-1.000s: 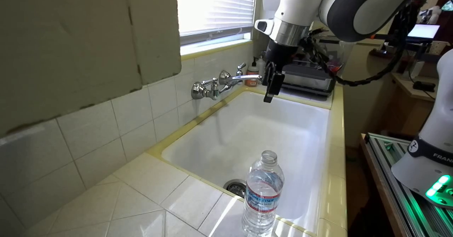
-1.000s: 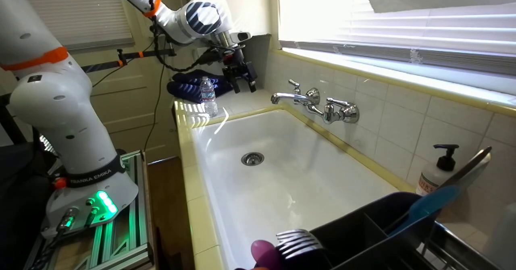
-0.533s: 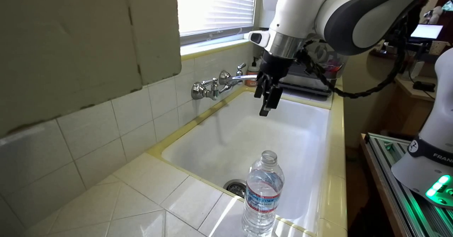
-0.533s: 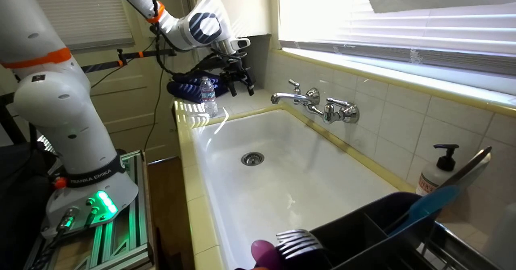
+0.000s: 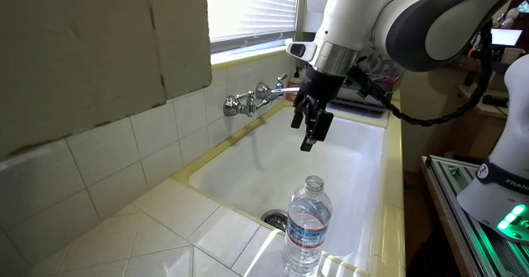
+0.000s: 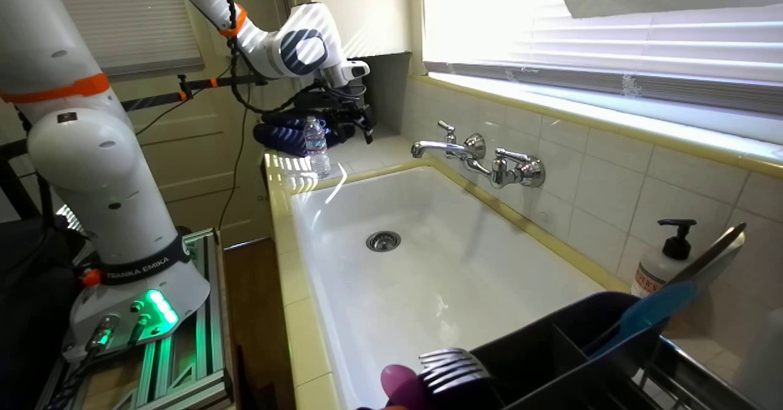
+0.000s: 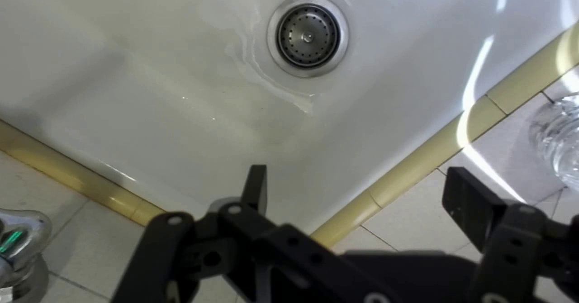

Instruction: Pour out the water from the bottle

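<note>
The clear ribbed bottle (image 5: 306, 231) stands upright on the tiled counter at the sink's edge, its blue, white and red label showing and its mouth uncovered. In the other outside picture, the bottle (image 6: 316, 147) is at the sink's far end. The wrist view cuts the bottle (image 7: 563, 144) off at the right edge. Water inside is hard to tell from the clear plastic. My gripper (image 5: 301, 134) hangs over the sink, higher than the bottle and apart from it. Seen from the wrist, the gripper (image 7: 356, 172) has its fingers wide apart, with nothing between them.
A white sink (image 6: 440, 287) with a drain (image 7: 307, 36) lies beside the bottle. The chrome faucet (image 6: 449, 148) juts out from the tiled wall. A dark blue cloth bundle (image 6: 281, 137) is behind the bottle. A utensil rack (image 6: 550, 355) and soap dispenser (image 6: 660, 263) occupy the opposite end.
The gripper has come down and nearer to the bottle's end of the sink, turning so both fingers show in an exterior view. It stays open. The bottle has not moved.
</note>
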